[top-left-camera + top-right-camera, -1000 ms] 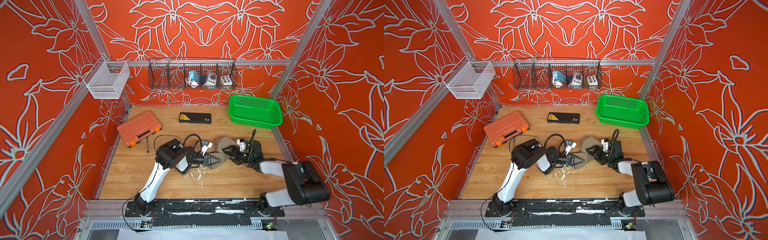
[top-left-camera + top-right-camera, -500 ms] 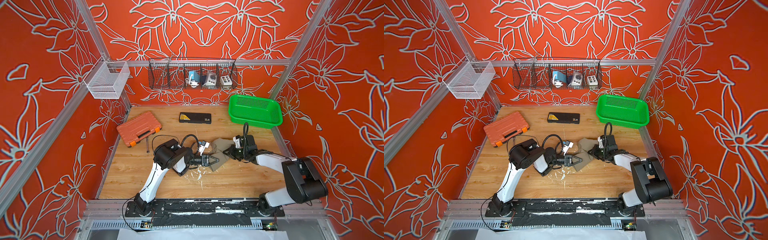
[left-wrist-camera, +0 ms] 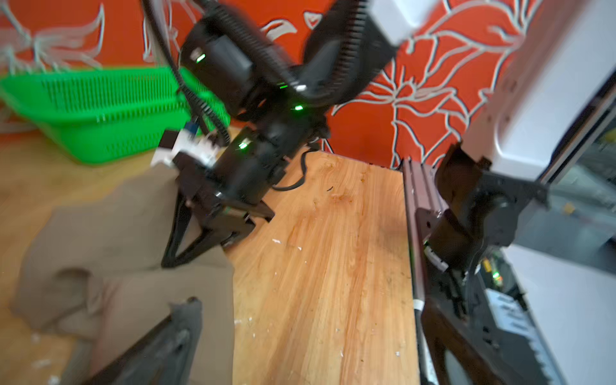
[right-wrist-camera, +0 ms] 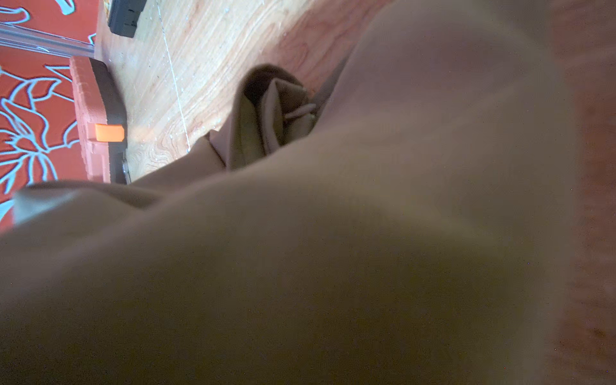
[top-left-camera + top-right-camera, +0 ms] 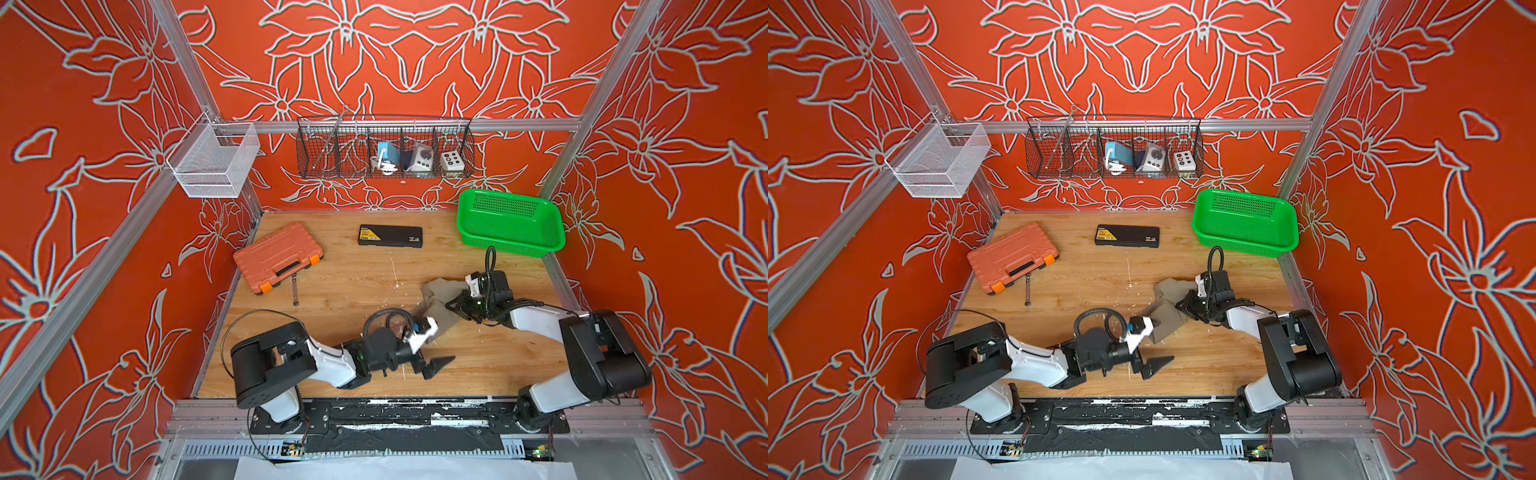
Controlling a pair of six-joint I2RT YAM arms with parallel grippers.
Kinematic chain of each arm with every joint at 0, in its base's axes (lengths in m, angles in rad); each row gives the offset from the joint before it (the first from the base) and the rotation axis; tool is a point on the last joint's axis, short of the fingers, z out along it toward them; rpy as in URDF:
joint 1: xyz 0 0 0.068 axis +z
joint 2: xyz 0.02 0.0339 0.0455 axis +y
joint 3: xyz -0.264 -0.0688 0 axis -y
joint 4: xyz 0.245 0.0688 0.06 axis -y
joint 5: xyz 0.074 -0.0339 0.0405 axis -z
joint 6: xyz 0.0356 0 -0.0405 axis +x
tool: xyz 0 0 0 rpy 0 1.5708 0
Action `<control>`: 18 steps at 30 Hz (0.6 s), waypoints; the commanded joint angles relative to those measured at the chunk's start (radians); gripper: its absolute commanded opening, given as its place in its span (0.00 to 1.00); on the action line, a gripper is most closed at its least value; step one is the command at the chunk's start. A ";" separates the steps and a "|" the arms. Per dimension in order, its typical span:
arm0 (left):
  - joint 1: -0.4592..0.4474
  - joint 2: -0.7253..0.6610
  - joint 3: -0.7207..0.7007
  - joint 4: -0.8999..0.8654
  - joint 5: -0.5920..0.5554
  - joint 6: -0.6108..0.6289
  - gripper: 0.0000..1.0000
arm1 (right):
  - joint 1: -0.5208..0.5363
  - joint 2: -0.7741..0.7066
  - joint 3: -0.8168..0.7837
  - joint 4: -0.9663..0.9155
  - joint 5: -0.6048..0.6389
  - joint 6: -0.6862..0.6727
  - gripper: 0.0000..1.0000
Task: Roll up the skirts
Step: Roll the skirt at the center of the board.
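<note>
The skirts, a single taupe cloth (image 5: pixel 438 305) (image 5: pixel 1165 309), lie crumpled on the wooden table right of centre. My right gripper (image 5: pixel 455 306) (image 5: pixel 1183 306) is shut on the cloth's right side. In the left wrist view its fingers (image 3: pixel 186 240) meet in a point on the skirts (image 3: pixel 110 240). The cloth (image 4: pixel 333 233) fills the right wrist view and hides those jaws. My left gripper (image 5: pixel 432 349) (image 5: pixel 1152 343) (image 3: pixel 300 333) is open just in front of the skirts, holding nothing. One of its fingers (image 3: pixel 160 343) overlaps the cloth's near edge.
A green basket (image 5: pixel 511 220) (image 3: pixel 100 110) stands at the back right. An orange tool case (image 5: pixel 278 257) (image 4: pixel 96 126) and a small wrench (image 5: pixel 295 291) lie at the left, a black case (image 5: pixel 390 236) at the back. Wire racks (image 5: pixel 386 145) hang on the wall.
My left gripper opened, let go of the skirts and drew back toward the table's front edge. My right gripper closed on the cloth's right side.
</note>
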 commanded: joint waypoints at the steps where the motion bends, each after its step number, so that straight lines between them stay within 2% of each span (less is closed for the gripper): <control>1: -0.037 0.035 -0.010 -0.076 -0.290 0.396 0.99 | 0.003 0.013 -0.004 -0.005 -0.027 0.026 0.00; 4: -0.080 0.086 0.022 -0.068 -0.335 0.523 0.99 | 0.001 -0.004 -0.007 -0.018 -0.035 0.021 0.00; 9: -0.086 0.185 0.092 -0.084 -0.354 0.615 0.99 | -0.013 -0.034 -0.021 -0.021 -0.065 0.022 0.00; 14: -0.077 0.289 0.171 -0.125 -0.342 0.650 0.98 | -0.028 -0.071 -0.048 -0.029 -0.091 0.023 0.00; 18: -0.058 0.362 0.218 -0.140 -0.356 0.652 0.89 | -0.034 -0.097 -0.066 -0.045 -0.109 0.018 0.00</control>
